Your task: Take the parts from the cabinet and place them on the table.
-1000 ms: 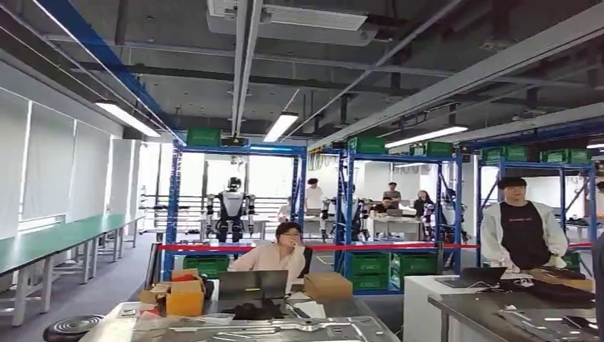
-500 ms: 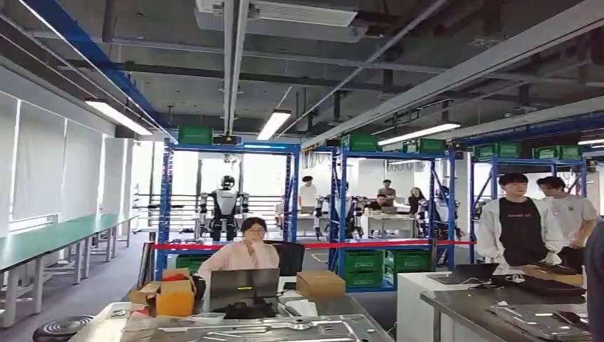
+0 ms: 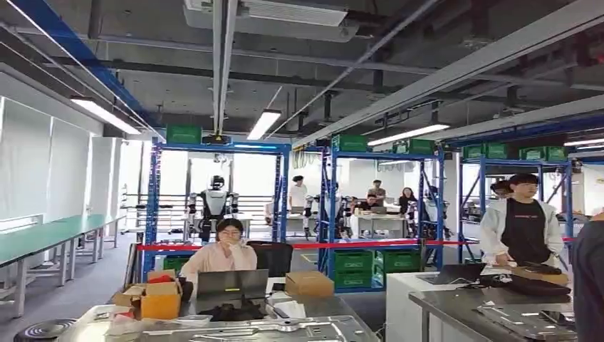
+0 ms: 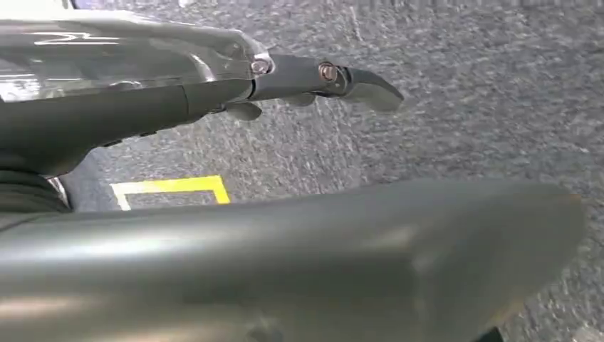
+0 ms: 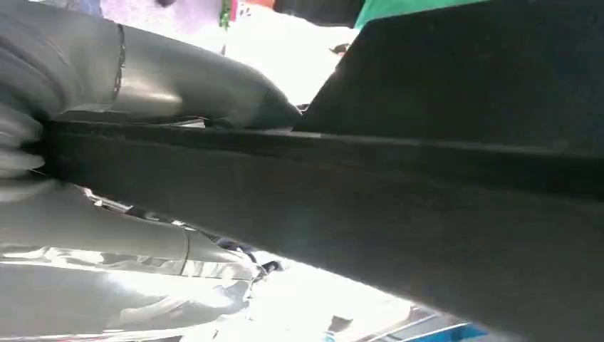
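I am seeing my right hand [image 5: 135, 178] gripping a flat black part [image 5: 399, 206]; my left hand [image 4: 235, 92] is hanging over grey floor [image 4: 456, 142], fingers straight, holding nothing.

A cardboard box [image 3: 308, 283] sits on the table [image 3: 342, 308].

L hand [image 4: 299, 235] empty, above grey carpet [image 4: 463, 128]
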Controlling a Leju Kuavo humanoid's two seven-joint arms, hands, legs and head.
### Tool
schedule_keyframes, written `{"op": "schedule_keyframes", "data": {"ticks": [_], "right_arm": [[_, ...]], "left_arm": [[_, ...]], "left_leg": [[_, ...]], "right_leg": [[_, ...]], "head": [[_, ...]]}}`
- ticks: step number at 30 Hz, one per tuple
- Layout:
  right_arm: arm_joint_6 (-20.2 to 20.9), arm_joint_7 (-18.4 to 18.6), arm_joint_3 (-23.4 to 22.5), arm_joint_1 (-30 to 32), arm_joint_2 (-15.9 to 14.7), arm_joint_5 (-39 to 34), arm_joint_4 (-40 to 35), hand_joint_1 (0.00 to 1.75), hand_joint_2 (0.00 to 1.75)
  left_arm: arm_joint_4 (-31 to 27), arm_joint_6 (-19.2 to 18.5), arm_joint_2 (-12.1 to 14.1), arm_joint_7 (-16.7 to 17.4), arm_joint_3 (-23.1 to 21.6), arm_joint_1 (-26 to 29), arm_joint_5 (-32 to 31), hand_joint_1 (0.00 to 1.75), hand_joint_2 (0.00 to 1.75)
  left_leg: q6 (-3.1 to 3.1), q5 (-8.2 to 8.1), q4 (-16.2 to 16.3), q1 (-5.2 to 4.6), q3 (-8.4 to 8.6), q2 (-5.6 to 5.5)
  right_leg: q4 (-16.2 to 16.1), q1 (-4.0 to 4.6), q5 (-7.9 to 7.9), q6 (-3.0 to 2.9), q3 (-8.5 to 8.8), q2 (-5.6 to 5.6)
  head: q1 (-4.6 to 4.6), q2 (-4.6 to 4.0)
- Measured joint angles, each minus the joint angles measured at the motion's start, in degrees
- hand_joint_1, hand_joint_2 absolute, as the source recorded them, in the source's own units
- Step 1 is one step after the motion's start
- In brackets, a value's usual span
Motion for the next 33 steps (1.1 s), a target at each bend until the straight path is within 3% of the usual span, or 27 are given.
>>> {"op": "schedule_keyframes", "data": {"ticks": [2, 3, 6, 7, 8, 9, 11, 12, 13, 16, 17, 18, 19, 21, 22, 23, 24, 26, 27, 28, 31, 33], "right_arm": [[0.0, 0.0, -0.2, 0.1, -0.2, 0.0, -0.1, 1.75, 1.75], [0.0, -0.1, -0.3, 0.0, -0.4, 0.0, -0.2, 1.75, 1.75], [0.0, -0.1, -0.4, 0.3, -0.8, 0.0, -0.2, 1.75, 1.75], [0.0, -0.1, -0.5, 0.5, -0.9, 0.0, -0.2, 1.75, 1.75], [0.0, -0.1, -0.7, 0.6, -1.0, 0.0, -0.1, 1.75, 1.75], [0.0, -0.2, -0.8, 0.6, -1.1, 0.0, -0.2, 1.75, 1.75], [0.0, -0.3, -1.1, 0.6, -1.3, 0.0, -0.2, 1.75, 1.75], [0.0, -0.3, -1.3, 0.6, -1.4, -0.1, -0.2, 1.75, 1.75], [0.1, -0.3, -1.3, 0.5, -1.5, -0.1, -0.2, 1.75, 1.75], [0.5, -0.3, -1.5, 0.6, -1.8, -0.2, -0.2, 1.75, 1.75], [0.5, -0.4, -1.6, 0.7, -1.9, -0.2, -0.4, 1.75, 1.75], [0.5, -0.5, -1.6, 0.6, -1.9, -0.3, -0.4, 1.75, 1.75], [0.6, -0.6, -1.6, 0.4, -1.9, -0.3, -0.4, 1.75, 1.75], [0.8, -0.6, -1.6, 0.7, -1.9, -0.3, -0.4, 1.75, 1.75], [0.9, -0.6, -1.6, 0.8, -1.9, -0.3, -0.4, 1.75, 1.75], [0.9, -0.6, -1.6, 0.9, -1.9, -0.3, -0.3, 1.75, 1.75], [0.9, -0.6, -1.6, 1.0, -1.9, -0.3, -0.3, 1.75, 1.75], [1.0, -0.7, -1.6, 1.0, -2.0, -0.4, -0.3, 1.75, 1.75], [1.1, -0.7, -1.6, 1.1, -2.1, -0.4, -0.3, 1.75, 1.75], [1.1, -0.8, -1.6, 1.1, -2.2, -0.5, -0.3, 1.75, 1.75], [1.2, -0.8, -1.8, 1.4, -2.4, -0.6, -0.4, 1.75, 1.75], [1.3, -0.8, -2.1, 1.4, -2.6, -0.6, -0.6, 1.75, 1.75]], "left_arm": [[0.0, 0.0, -0.1, 0.0, 0.0, -0.1, 0.0, 0.0, 0.0], [0.0, 0.0, -0.1, -0.1, 0.0, -0.1, 0.0, 0.0, 0.0], [0.0, 0.0, -0.1, -0.1, 0.0, -0.2, 0.0, 0.0, 0.0], [0.0, 0.0, -0.1, -0.1, 0.0, -0.2, 0.0, 0.0, 0.0], [0.0, 0.0, -0.1, -0.1, 0.0, -0.1, 0.0, 0.0, 0.0], [0.0, -0.1, -0.1, -0.1, 0.0, -0.1, 0.0, 0.0, 0.0], [0.0, -0.1, -0.1, -0.1, 0.0, -0.1, 0.0, 0.0, 0.0], [0.0, -0.1, -0.1, -0.1, 0.0, -0.1, 0.0, 0.0, 0.0], [0.0, -0.1, -0.1, -0.2, 0.0, -0.2, 0.0, 0.0, 0.0], [0.0, -0.1, -0.1, -0.2, 0.0, -0.2, -0.2, 0.0, 0.0], [0.0, -0.1, -0.1, -0.2, 0.0, -0.3, -0.2, 0.0, 0.0], [0.0, -0.1, -0.1, -0.2, 0.0, -0.3, -0.2, 0.0, 0.0], [0.0, -0.2, -0.1, -0.3, 0.0, -0.3, -0.3, 0.0, 0.0], [0.0, -0.2, -0.1, -0.3, 0.0, -0.2, -0.3, 0.0, 0.0], [0.0, -0.2, -0.1, -0.3, 0.0, -0.1, -0.3, 0.0, 0.0], [0.0, -0.2, -0.1, -0.3, 0.0, 0.1, -0.3, 0.0, 0.0], [0.0, -0.2, -0.1, -0.3, 0.0, 0.2, -0.3, 0.0, 0.0], [0.0, -0.2, -0.1, -0.4, 0.0, 0.2, -0.4, 0.0, 0.0], [0.0, -0.2, 0.0, -0.5, 0.0, 0.3, -0.4, 0.0, 0.0], [0.0, -0.2, 0.0, -0.5, 0.0, 0.2, -0.4, 0.0, 0.0], [0.0, -0.2, 0.0, -0.6, 0.0, 0.2, -0.3, 0.0, 0.0], [0.0, -0.2, 0.0, -0.6, 0.0, 0.2, -0.4, 0.0, 0.0]], "left_leg": [[0.48, 0.22, -0.5, 0.53, 0.32, 0.04], [0.75, 0.12, -0.5, 0.67, 0.47, 0.06], [1.05, -0.11, -0.5, 0.69, 0.62, 0.12], [1.03, -0.2, -0.5, 0.73, 0.69, 0.12], [0.99, -0.33, -0.5, 0.77, 0.83, 0.11], [0.85, -0.5, -0.5, 0.86, 1.11, 0.09], [0.44, -1.01, -0.5, 1.03, 1.93, 0.05], [0.12, -1.21, -0.7, 0.96, 2.18, 0.05], [-0.19, -1.38, -0.6, 0.76, 2.08, 0.04], [-1.3, -1.4, -1.5, 0.85, 2.63, 0.22], [-1.63, -1.92, -1.4, 0.94, 2.91, 0.26], [-1.58, -2.59, -0.2, 0.86, 2.6, 0.23], [-1.45, -4.49, 3.5, 0.81, 0.81, 0.22], [-1.47, -8.08, 12.9, 0.7, -4.35, 0.21], [-1.46, -8.52, 16.3, 0.62, -6.54, 0.21], [-1.4, -7.57, 16.6, 0.54, -7.22, 0.21], [-1.26, -5.25, 14.4, 0.46, -6.64, 0.21], [-0.66, 1.1, 4.8, 0.32, -2.87, 0.2], [-0.08, 2.28, 1.7, 0.14, -1.58, 0.11], [-0.02, 1.51, 0.6, 0.02, -0.87, 0.1], [0.62, 0.28, -0.7, -0.27, -0.3, 0.08], [1.17, -0.04, -1.4, 0.4, 1.31, -0.04]], "right_leg": [[0.4, -0.09, -0.74, 0.73, 0.05, -0.13], [2.4, -0.07, -1.93, 1.21, -0.69, -0.32], [15.2, -0.81, -7.35, 2.09, -7.31, -0.58], [17.8, -1.0, -7.49, 2.28, -9.0, -0.64], [17.3, -1.11, -6.32, 2.41, -9.1, -0.7], [13.9, -1.18, -3.7, 2.51, -7.75, -0.82], [3.9, -1.18, 1.85, 2.35, -3.19, -1.12], [1.3, -1.03, 1.66, 2.15, -1.75, -1.33], [0.1, -0.67, 1.44, 1.68, -1.38, -1.29], [0.2, -0.49, 1.03, 0.47, -1.51, -1.01], [-0.7, -1.03, 1.29, -0.08, -0.84, -1.03], [-1.0, -0.88, 1.17, -0.35, -0.34, -1.09], [-1.0, -0.84, 1.0, -0.79, -0.07, -1.15], [-1.0, -0.49, 0.46, -1.44, 0.32, -1.13], [-1.0, -0.36, 0.2, -1.53, 0.58, -1.02], [-1.0, -0.29, -0.15, -1.54, 1.01, -0.87], [-1.0, -0.22, -0.56, -1.51, 1.59, -0.71], [-1.0, -0.08, -1.69, -1.24, 3.19, -0.5], [-1.0, -0.12, -2.24, -1.07, 3.57, -0.51], [-0.7, 0.34, -2.59, -0.6, 3.53, -0.36], [-1.0, 0.0, -2.47, 0.19, 3.92, -0.28], [1.4, -0.02, -2.73, 0.83, 3.36, -0.55]], "head": [[0.0, 0.0], [0.0, 0.0], [-0.02, 0.0], [-0.02, 0.0], [-0.02, 0.0], [-0.02, 0.0], [-0.02, 0.0], [0.0, 0.0], [-0.02, 0.0], [-0.02, 0.0], [0.02, 0.0], [0.0, 0.02], [-0.02, 0.0], [0.0, 0.0], [0.0, 0.0], [0.0, 0.0], [0.0, 0.0], [0.0, 0.0], [0.0, 0.0], [0.02, 0.0], [0.0, 0.0], [-0.02, 0.02]]}}
